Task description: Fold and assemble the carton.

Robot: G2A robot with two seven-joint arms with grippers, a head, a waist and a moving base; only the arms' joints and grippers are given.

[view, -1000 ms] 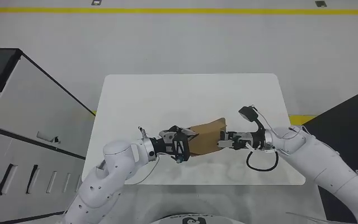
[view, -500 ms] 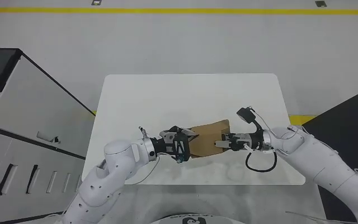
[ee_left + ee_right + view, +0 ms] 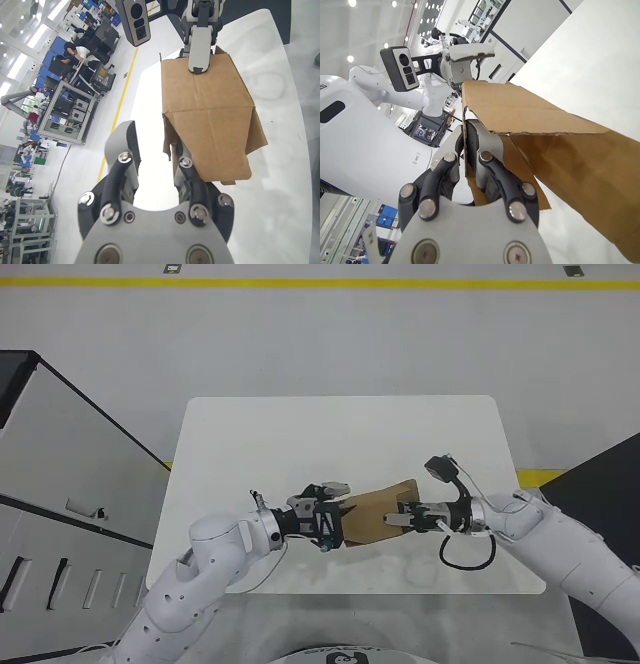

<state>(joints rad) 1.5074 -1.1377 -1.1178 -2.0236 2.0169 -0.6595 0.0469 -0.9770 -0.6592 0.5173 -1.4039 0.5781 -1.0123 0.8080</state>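
Observation:
A brown cardboard carton (image 3: pixel 372 514) is held partly opened above the white table (image 3: pixel 340 434), near its front edge, between my two arms. My right gripper (image 3: pixel 395 519) is shut on the flap at the carton's right end; in the right wrist view the cardboard edge (image 3: pixel 467 160) is pinched between its fingers (image 3: pixel 475 140). My left gripper (image 3: pixel 335 512) stands open at the carton's left end. In the left wrist view one finger (image 3: pixel 130 140) is free in the air, and the other sits behind the carton's end flap (image 3: pixel 212 140). The right gripper's finger (image 3: pixel 200 57) presses on the far end.
The table's back half and both front corners are bare. A grey cabinet (image 3: pixel 60 464) stands to the table's left. A yellow floor line (image 3: pixel 320 282) runs beyond the table.
My left gripper has opened; its fingers were closed at the carton's left end before. The carton's right end has moved slightly to the right.

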